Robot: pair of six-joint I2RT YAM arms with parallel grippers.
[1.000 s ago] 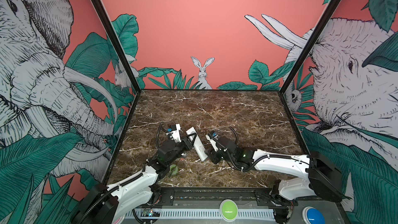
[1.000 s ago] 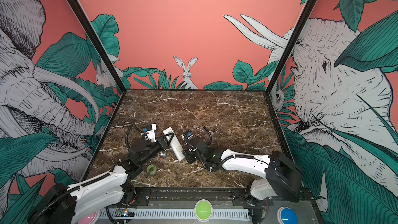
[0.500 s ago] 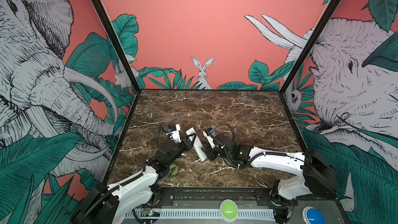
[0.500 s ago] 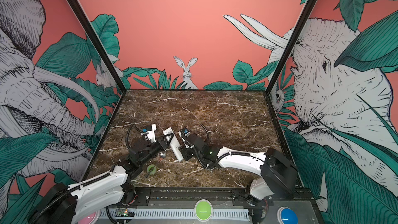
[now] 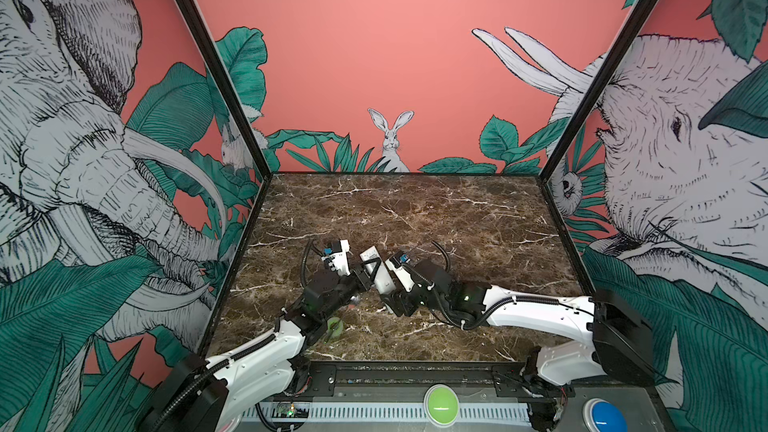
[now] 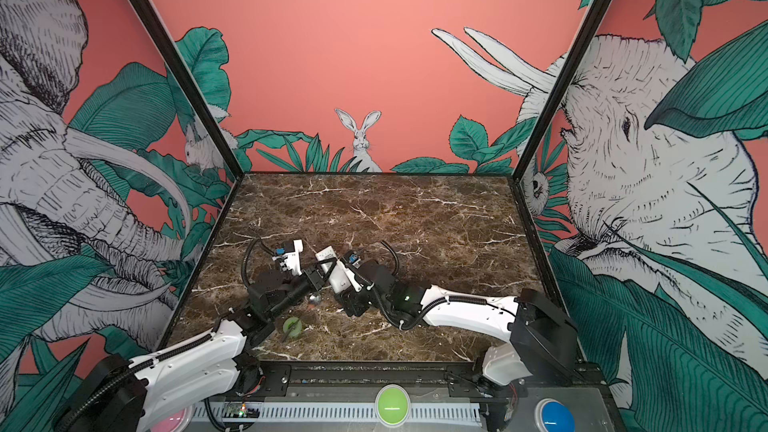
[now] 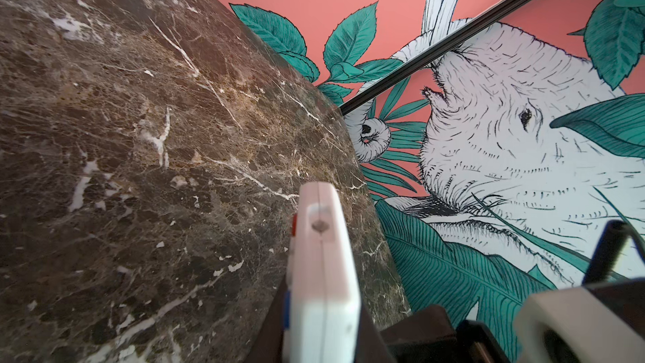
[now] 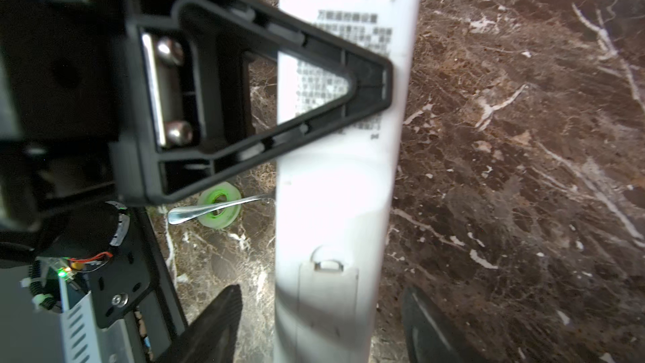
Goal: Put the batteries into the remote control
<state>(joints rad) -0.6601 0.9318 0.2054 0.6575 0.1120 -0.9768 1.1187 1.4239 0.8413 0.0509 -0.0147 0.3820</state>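
The remote control is a long white bar held off the marble, tilted, near the table's middle. My left gripper is shut on it; one of its black fingers lies across the printed back. In the left wrist view the remote shows edge-on between the jaws of the left gripper. My right gripper is open at the remote's near end, and its fingers stand clear of both sides. The battery cover sits in place. The batteries are out of view.
A green tape roll lies on the marble below the left arm, with a metal spoon resting across it. Patterned walls close in the table on three sides. A black rail runs along the front edge.
My right gripper has moved left up to the remote's near end and opened its jaws around it. The left gripper has kept its hold in place.
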